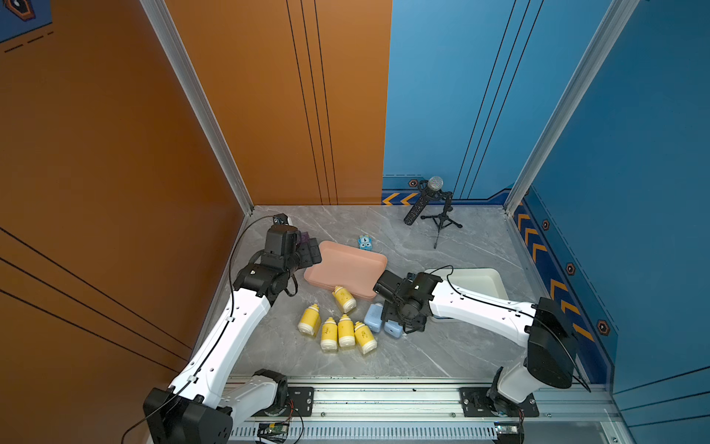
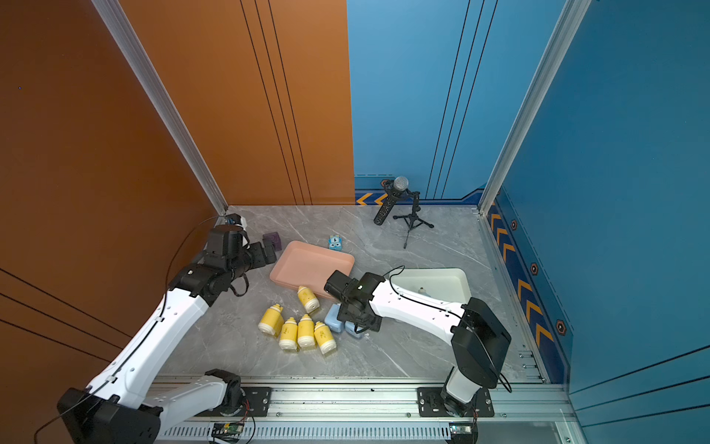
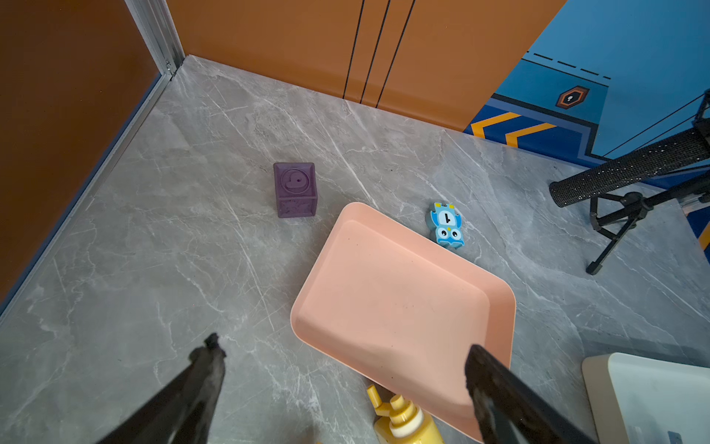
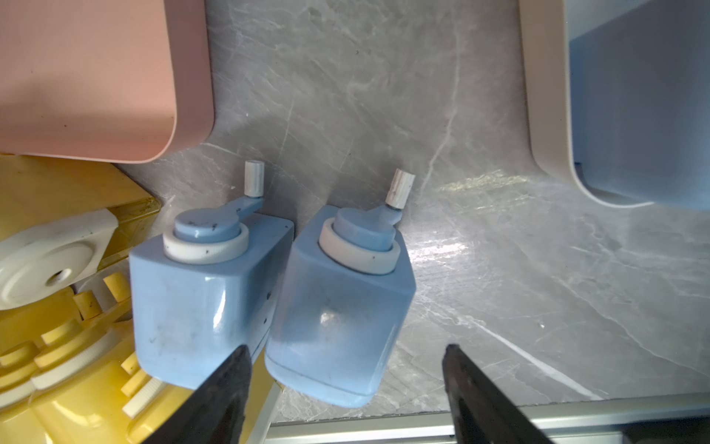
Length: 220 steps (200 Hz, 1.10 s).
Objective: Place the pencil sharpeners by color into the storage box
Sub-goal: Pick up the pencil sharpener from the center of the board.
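Neighbour sharpener crowds blue sharpener inside open right claw; left claw gapes empty.

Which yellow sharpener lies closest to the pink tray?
The yellow sharpener with its cap at the pink tray's near rim; the other four lie grouped closer to the robot's base.

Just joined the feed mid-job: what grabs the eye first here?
The five yellow sharpeners lying bunched on the grey table, just in front of the empty pink tray, stand out first. Beside them, the right gripper hangs open over two light blue sharpeners lying side by side, its jaws bracketing one. The left gripper hovers wide open by one end of the pink tray.
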Available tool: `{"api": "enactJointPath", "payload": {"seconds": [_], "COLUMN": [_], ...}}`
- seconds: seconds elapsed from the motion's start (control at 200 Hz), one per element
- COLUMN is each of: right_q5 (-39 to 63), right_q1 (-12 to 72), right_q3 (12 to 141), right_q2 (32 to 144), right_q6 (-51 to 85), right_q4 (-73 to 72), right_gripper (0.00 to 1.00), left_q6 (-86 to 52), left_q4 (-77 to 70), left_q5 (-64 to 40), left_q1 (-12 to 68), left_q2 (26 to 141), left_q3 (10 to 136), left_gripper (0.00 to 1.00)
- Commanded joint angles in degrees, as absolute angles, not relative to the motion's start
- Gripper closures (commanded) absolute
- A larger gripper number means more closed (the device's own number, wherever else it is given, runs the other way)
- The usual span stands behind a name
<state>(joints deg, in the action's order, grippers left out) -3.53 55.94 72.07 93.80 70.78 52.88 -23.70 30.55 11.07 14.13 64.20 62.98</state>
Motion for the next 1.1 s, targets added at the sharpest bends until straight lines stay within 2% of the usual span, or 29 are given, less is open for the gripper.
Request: {"api": "enactJointPath", "payload": {"seconds": [0.0,0.841,1.096], "right_q5": [-2.5,-0.8,0.0], "right_q1": [55.5,53.6,53.3], "right_q3": [73.6,70.6,69.0], "right_q2": [94.9,100.9,101.7], "right_q6": [70.8,68.0,66.9], "right_q4": [52.3,49.7,48.8], "right_gripper": [0.21,0.30,0.41], "left_q6": [-24.4,-25.0,-25.0], "left_q4": [31.1,31.0,31.0], "left_q5": [9.4,7.9,7.9], "left_q1": [13.5,12.0,11.7], "left_q2": [64.3,64.5,64.7], "left_q3": [62.7,62.8,62.7], "left_gripper": [0.02,0.02,0.02]}}
